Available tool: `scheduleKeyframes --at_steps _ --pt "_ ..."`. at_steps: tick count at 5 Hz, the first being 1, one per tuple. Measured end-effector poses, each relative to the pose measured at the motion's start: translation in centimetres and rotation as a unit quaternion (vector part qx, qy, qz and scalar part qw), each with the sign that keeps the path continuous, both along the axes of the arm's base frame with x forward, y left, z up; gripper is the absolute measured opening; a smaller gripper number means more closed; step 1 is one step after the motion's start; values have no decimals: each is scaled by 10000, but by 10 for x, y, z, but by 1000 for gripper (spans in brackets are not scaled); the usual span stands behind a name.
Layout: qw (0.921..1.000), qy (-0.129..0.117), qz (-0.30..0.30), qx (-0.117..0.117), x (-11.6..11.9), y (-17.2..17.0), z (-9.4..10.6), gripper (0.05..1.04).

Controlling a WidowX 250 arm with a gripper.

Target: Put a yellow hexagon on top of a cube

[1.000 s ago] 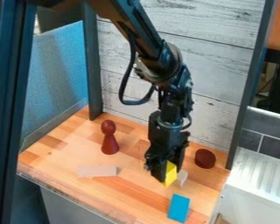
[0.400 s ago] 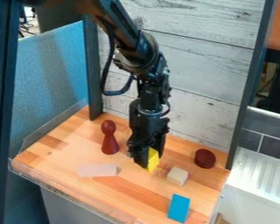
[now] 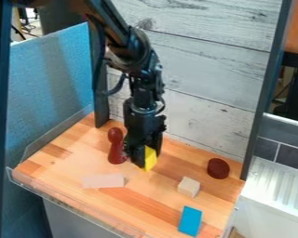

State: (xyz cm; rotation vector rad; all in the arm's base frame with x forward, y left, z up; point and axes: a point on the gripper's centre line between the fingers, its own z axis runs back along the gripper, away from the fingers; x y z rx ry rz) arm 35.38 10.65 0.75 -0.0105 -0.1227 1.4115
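Pinching yellow hexagonal toy block point(image 3: 151, 158) w/ black metal two-finger gripper point(image 3: 147, 160), apart from pale wooden cube point(image 3: 189, 187). You're prob. at carry step; next: centre over cube, lower, release.

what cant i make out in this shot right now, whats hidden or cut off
In the camera view:
- yellow hexagon: left part hidden by the gripper
- dark red pawn-shaped piece: right edge covered by the gripper
- pale cube: far faces turned away
- arm: upper end cut off by the top edge
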Motion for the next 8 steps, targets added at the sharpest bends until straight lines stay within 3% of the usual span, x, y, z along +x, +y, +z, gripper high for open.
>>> scheduleKeyframes --at_steps 1,2,3,4,8 --pt "9999 10 130 63 -6 13 -2 573" --pt "9997 16 -152 -213 -7 3 -5 573" --pt "9971 158 -730 -175 3 -28 -9 573" --pt "9935 93 -1131 -106 21 -58 1 573" --pt "9893 437 -1379 196 36 -84 -28 572"
